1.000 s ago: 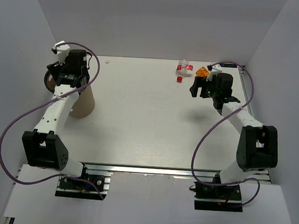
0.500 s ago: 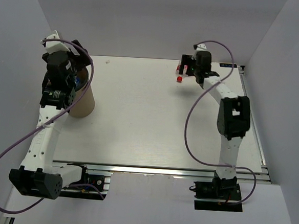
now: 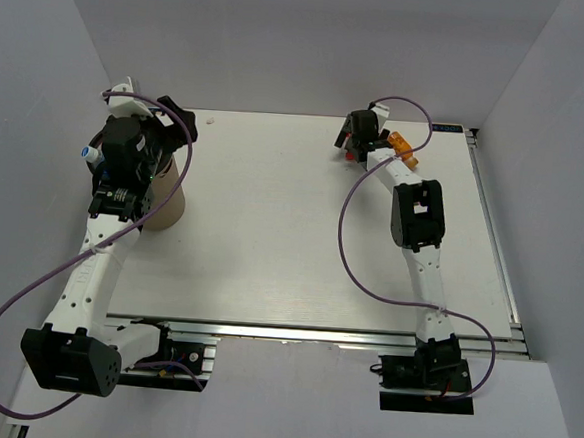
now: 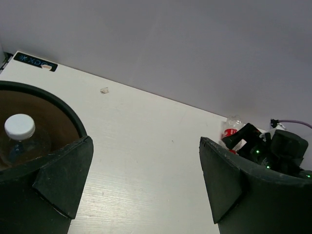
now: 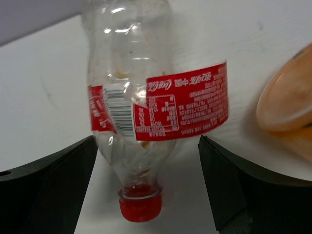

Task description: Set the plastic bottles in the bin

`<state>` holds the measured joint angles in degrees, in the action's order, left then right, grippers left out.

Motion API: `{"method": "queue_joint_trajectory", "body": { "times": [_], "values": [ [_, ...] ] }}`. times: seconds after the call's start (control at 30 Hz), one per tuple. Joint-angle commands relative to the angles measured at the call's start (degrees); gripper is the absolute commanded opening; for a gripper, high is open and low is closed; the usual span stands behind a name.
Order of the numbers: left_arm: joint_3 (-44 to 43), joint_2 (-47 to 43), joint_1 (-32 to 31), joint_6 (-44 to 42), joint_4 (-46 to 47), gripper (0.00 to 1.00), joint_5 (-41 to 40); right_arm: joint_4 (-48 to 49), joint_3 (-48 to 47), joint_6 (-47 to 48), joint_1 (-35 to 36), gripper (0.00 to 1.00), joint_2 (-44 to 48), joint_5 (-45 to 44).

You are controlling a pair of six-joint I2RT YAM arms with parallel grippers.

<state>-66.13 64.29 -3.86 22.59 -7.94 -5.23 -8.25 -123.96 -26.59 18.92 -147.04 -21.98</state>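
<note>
Bench (image 3: pixel 270 248) – bin (image 3: pixel 167 208) stands upright on its left side toward the back, partly under the left arm (image 3: pixel 94 255). Left gripper (image 4: pixel 146 156) hangs at the bin's rim, one finger over it, jaws spread wide with only bare bench between them. Inside the bin is a clear bottle with a white cap (image 4: pixel 19 127) (anything else in there is hidden by the rim and finger). Right arm (image 3: pixel 425 258) reaches to the far edge. Right gripper (image 5: pixel 146 146) is wide too – straddling a clear bottle with a red label (image 5: pixel 156 112) lying on its side, red cap (image 5: pixel 140 208) toward the wrist camera. There are gaps on both sides, so it isn't clamped. Orange bottle (image 5: pixel 287 102) lies just beside it; can't tell if they touch. Small white scrap (image 4: pixel 104 90) on the bench near the back wall.
</note>
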Motion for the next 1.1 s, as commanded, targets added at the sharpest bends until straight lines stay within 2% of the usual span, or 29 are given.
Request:
{"method": "queue_joint_trajectory", "body": {
  "times": [0.0,0.13,0.2,0.23,0.3,0.33,0.6,0.63,0.73,0.8,0.87,0.93,0.97,1.0,1.07],
  "values": [
    [0.2,-1.1,0.0,0.4,2.6,0.98,2.8,0.8,-5.2,-2.6,-0.3,0.89,-2.2,-1.8],
    [0.3,-0.3,-0.1,0.4,2.9,0.98,3.6,3.1,-5.1,-4.9,-0.5,0.88,-2.6,-1.2],
    [0.4,-0.4,-0.1,0.3,2.7,0.98,3.0,3.2,-4.6,-5.1,-0.6,0.78,-2.6,-0.5],
    [0.5,-0.6,0.0,0.3,2.6,0.98,2.0,3.3,-4.4,-5.6,-0.7,0.69,-2.4,-0.3],
    [0.8,-1.2,-0.1,0.3,3.0,0.98,1.4,3.7,-3.7,-5.8,-0.7,0.60,-2.1,0.3],
    [1.1,-1.4,-0.1,0.3,3.2,0.98,1.2,3.8,-3.2,-6.1,-0.8,0.51,-1.9,0.2],
    [2.4,-3.9,-0.1,0.3,2.7,0.98,-2.1,4.2,-1.1,-8.6,-1.5,0.21,-1.2,2.5],
    [2.2,-3.8,-0.1,0.3,2.5,0.98,-2.0,4.6,-0.5,-8.6,-1.6,0.16,-0.5,2.6],
    [2.2,-3.6,-0.1,0.9,2.5,0.98,-2.0,8.0,3.8,-6.5,-1.5,0.07,2.5,5.1],
    [1.9,-3.0,-0.1,1.4,2.5,0.98,-0.2,12.3,9.2,-3.6,-1.4,0.02,5.0,10.1],
    [1.8,-1.5,0.0,2.5,3.1,0.98,3.2,18.5,13.6,2.4,-1.3,0.00,9.9,19.1],
    [1.7,0.9,-0.1,3.6,4.8,0.98,12.4,23.3,22.4,8.0,-1.4,0.00,16.1,27.5],
    [1.6,1.8,-0.2,4.4,5.2,0.98,14.7,27.6,25.7,9.2,-1.3,0.00,18.4,34.4],
    [1.5,2.7,-0.5,5.9,6.4,0.98,16.5,30.1,32.7,10.2,-1.4,0.00,20.6,37.9],
    [1.8,5.2,-2.3,6.6,7.5,0.98,19.5,37.8,40.2,11.6,-1.3,0.00,28.0,46.4]
  ]
}}
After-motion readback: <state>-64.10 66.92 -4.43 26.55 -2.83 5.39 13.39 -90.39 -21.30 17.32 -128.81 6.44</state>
